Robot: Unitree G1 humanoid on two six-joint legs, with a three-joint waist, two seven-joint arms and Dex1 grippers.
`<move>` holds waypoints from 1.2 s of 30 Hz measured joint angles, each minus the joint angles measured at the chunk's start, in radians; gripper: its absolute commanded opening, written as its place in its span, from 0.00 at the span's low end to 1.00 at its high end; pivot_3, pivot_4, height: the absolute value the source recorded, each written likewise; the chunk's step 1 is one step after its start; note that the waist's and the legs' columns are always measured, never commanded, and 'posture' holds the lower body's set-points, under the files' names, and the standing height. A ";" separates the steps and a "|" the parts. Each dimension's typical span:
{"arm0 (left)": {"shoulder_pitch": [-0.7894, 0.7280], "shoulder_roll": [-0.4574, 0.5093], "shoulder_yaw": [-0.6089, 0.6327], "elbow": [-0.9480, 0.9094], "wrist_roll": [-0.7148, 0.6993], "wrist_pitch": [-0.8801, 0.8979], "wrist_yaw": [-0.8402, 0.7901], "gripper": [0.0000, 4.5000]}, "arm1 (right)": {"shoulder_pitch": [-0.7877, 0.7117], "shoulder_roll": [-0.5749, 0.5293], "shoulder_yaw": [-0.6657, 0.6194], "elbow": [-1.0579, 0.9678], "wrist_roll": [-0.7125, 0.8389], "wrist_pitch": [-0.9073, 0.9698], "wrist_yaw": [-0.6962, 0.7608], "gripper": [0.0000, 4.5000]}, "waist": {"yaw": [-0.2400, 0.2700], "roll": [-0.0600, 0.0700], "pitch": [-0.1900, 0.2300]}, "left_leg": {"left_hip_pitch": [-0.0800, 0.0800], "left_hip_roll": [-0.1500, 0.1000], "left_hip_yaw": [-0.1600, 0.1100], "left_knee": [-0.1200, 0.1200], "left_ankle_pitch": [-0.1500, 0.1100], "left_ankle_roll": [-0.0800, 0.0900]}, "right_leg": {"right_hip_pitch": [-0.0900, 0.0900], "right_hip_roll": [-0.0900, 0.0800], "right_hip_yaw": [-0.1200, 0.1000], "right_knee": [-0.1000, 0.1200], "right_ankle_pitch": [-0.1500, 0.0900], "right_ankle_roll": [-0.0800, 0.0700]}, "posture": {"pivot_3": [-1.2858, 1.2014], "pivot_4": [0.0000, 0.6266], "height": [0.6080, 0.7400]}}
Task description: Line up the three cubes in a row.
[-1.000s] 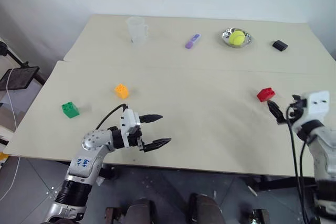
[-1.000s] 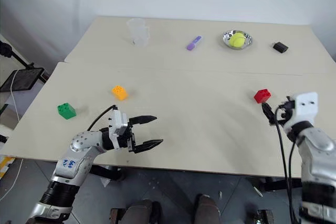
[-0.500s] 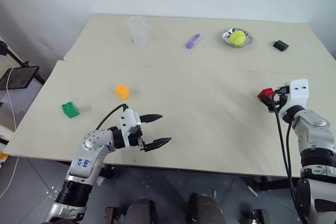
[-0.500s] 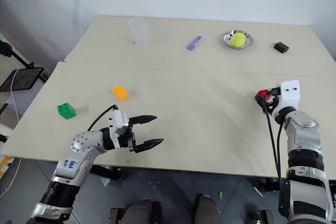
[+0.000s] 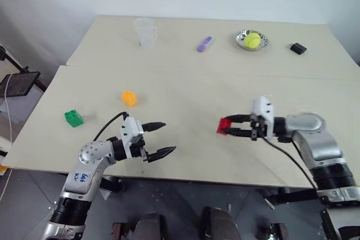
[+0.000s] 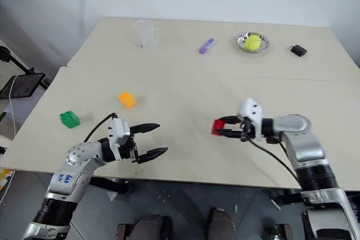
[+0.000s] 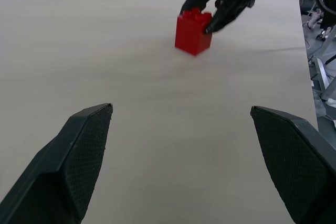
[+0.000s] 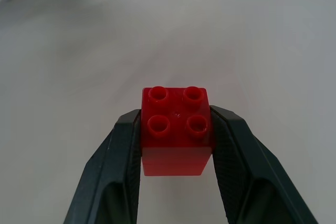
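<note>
- Shiny metal bowl point(image 5: 251, 40) at the far side of the pale table point(image 5: 185, 155), holding one yellow-green tennis ball point(image 5: 252, 39).
- Clear plastic cup point(image 5: 145, 31) upright at the far left of the table; contents impossible to tell.
- Three studded cubes in all, one of each colour.
- Red cube point(image 5: 224, 126) near the middle of the table's near half, pinched from both sides between the black fingers of the right gripper point(image 8: 176, 145), studs facing up; from the left wrist view, looks to be held up off the tabletop.
- Orange-yellow cube point(image 5: 129, 98) alone on the table, left of centre.
- Green cube point(image 5: 73, 118) alone near the left edge, a little nearer than the orange-yellow one.
- No row formed: red well apart from the other two.
- Left gripper point(image 5: 161, 138) over the near edge, fingers spread wide, holding nothing, pointing toward the red cube.
- One purple marker-like piece point(image 5: 205, 44) lying between cup and bowl.
- One small black block point(image 5: 298, 48) right of the bowl.
</note>
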 measured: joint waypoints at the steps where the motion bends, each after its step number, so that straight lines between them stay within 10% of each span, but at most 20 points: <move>1: 0.003 0.001 0.003 -0.001 0.000 0.003 0.000 1.00 | -0.014 0.015 0.013 0.028 -0.015 -0.021 0.003 0.33 | 0.002 0.000 0.000 | -0.001 0.000 0.000 0.000 0.000 0.000 | 0.000 0.000 0.000 0.000 0.000 0.000 | 0.52 0.24 1.00; 8: 0.034 0.011 0.017 -0.022 -0.002 0.018 0.000 1.00 | -0.095 0.066 0.037 0.178 -0.047 -0.144 0.040 0.33 | -0.003 -0.001 0.000 | 0.000 0.000 0.000 0.000 0.000 0.000 | 0.000 0.000 0.000 0.001 0.000 0.000 | 0.52 0.24 1.00; 17: 0.141 -0.015 0.163 -0.041 -0.034 -0.017 0.082 1.00 | -0.070 0.094 -0.041 0.230 -0.030 -0.275 0.014 0.99 | -0.006 -0.001 0.001 | 0.000 0.000 0.000 -0.002 0.000 -0.001 | -0.001 0.000 0.000 0.000 0.000 0.000 | 0.52 0.24 1.00; 30: 0.455 -0.323 0.622 -0.048 -0.024 -0.214 0.648 1.00 | 0.321 0.136 -0.192 -0.280 0.286 -0.273 0.053 0.99 | 0.004 -0.003 0.001 | 0.000 0.002 -0.006 0.000 -0.005 0.002 | 0.002 0.000 0.000 -0.007 0.001 0.000 | 0.52 0.24 1.00; 36: 0.492 -0.380 0.552 -0.093 0.028 -0.208 0.726 1.00 | 0.363 0.128 -0.172 -0.308 0.285 -0.273 0.081 0.99 | 0.011 -0.006 0.000 | 0.000 0.003 -0.007 0.001 -0.006 0.002 | 0.001 0.001 0.000 -0.006 0.001 -0.001 | 0.52 0.24 1.00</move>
